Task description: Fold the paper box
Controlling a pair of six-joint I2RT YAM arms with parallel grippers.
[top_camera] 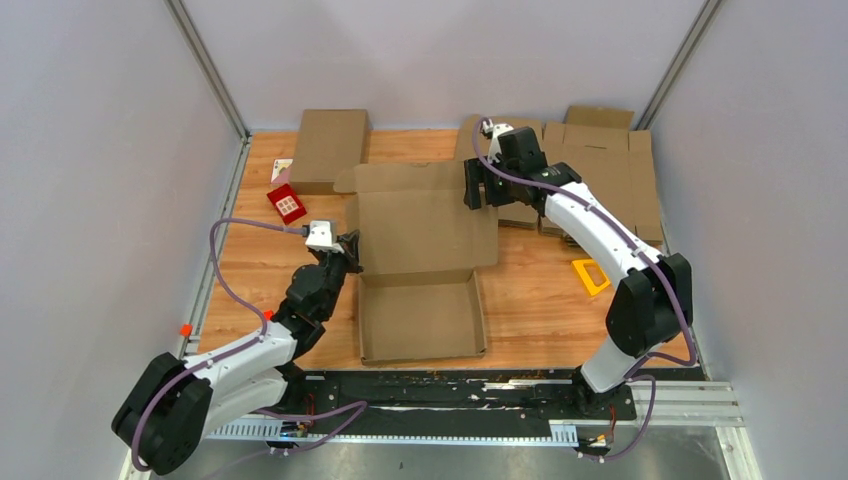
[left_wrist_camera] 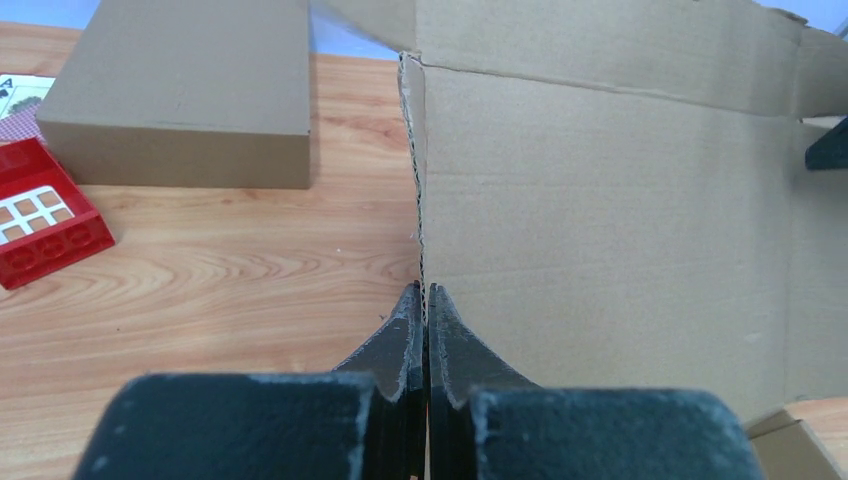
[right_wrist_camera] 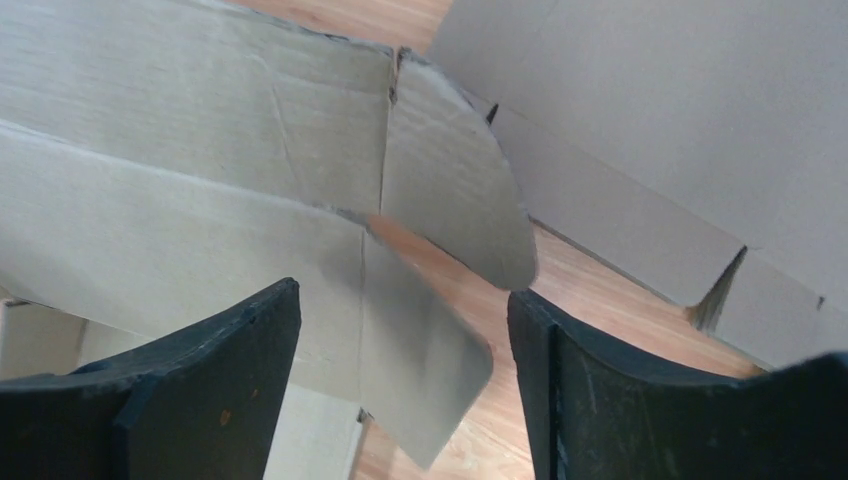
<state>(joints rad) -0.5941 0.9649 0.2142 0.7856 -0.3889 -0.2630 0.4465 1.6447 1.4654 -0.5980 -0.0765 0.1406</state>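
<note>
The paper box (top_camera: 425, 250) lay in the middle of the wooden table (top_camera: 540, 300), between the two arms. The left pincer (left_wrist_camera: 424, 300) was at 9 o'clock of the box. Its two fingers were pressed together on the raw left edge of the large panel, so the cardboard was clamped between them. The right pincer (right_wrist_camera: 405, 300) was at about 1 o'clock of the box, at the far right corner of the same panel. Its fingers stood widely apart and had hold of nothing. A rounded side flap of the box was just in front of the gap between them, and I could not tell if it touched a finger

The box was plain brown corrugated cardboard and only partly folded. The part toward 6 o'clock was already a shallow tray with low walls raised on its sides. The big panel toward 12 o'clock seemed tilted up from the table, and it showed creases and rounded flaps at its sides

At 11 o'clock of the box a closed carton (top_camera: 328, 148) lay with a red toy block (top_camera: 287, 204) near it, and at 2 o'clock there was a pile of flat brown blanks (top_camera: 610, 170)
</note>
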